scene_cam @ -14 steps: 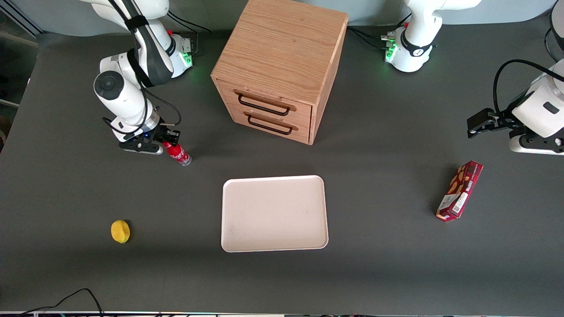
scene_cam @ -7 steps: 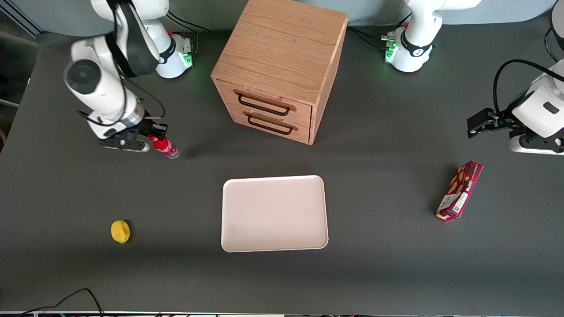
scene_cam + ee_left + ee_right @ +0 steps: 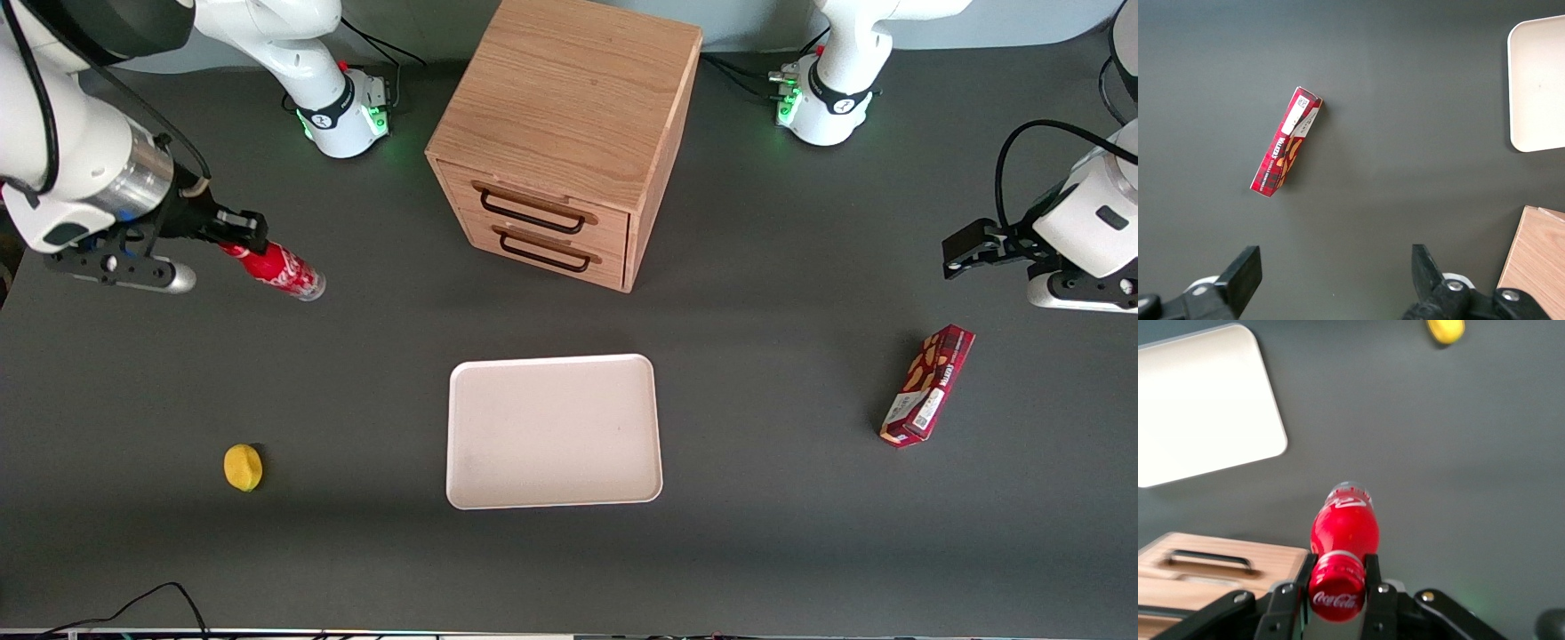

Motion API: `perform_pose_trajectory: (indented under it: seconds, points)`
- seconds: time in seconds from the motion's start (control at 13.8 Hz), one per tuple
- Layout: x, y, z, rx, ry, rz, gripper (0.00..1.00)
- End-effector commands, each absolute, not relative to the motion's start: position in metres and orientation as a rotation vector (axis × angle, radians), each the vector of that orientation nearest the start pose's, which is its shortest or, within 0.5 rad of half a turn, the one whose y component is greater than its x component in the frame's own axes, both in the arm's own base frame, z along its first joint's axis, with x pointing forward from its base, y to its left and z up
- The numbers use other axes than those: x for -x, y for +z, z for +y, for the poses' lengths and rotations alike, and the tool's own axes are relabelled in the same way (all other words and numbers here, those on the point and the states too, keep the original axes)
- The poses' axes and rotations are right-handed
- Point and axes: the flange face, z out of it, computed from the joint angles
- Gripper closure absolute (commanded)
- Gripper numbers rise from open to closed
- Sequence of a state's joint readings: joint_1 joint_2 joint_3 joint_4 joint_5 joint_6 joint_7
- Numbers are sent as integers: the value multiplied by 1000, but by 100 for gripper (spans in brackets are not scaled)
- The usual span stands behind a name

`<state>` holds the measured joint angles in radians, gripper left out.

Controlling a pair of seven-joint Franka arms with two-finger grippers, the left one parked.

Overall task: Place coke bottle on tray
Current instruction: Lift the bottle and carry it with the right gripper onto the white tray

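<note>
Front view has the dark worktop (image 3: 800,533) filling the frame, with the wooden drawer cabinet (image 3: 569,133) at upper centre and the pale tray (image 3: 554,431) lying bare at the centre, nearer the camera. At upper left the gripper (image 3: 233,233) hangs raised above the worktop, clamped on the neck of the coke bottle (image 3: 280,269), which tilts base-down toward the tray. A lemon (image 3: 243,467) sits at lower left.

Robot lab: 2 bolted arm bases (image 3: 342,120), cables, grey table (image 3: 782,444).
</note>
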<state>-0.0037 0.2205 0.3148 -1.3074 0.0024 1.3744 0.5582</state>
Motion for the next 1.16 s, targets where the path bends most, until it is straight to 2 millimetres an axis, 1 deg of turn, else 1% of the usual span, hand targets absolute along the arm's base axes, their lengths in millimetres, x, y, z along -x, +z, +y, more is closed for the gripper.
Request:
perform_pose_trajectory:
  seconds: [0.0, 0.07, 0.15, 0.22, 0.29, 0.36, 0.44, 0.51, 0.58, 0.8, 0.87, 0.95, 1.02, 1.09]
  points:
    - [-639, 572, 224, 2958, 327, 624, 100]
    - [-654, 552, 241, 2938, 269, 725, 100]
    - [-665, 531, 259, 2936, 198, 783, 100]
    - [-677, 495, 280, 2937, 151, 852, 100]
    - [-688, 469, 296, 2916, 71, 911, 100]
    - [-699, 438, 305, 2911, 5, 968, 100]
    - [-704, 409, 322, 2910, -54, 992, 100]
    - [-711, 382, 325, 2908, -104, 1018, 100]
    - [-715, 364, 326, 2908, -119, 1032, 100]
    - [-719, 339, 327, 2910, -142, 1034, 100]
    - [-720, 337, 328, 2906, -147, 1028, 83]
    - [-721, 338, 326, 2910, -152, 1021, 1]
    - [-722, 343, 322, 2913, -148, 1019, 0]
    - [-720, 355, 319, 2918, -130, 1013, 0]
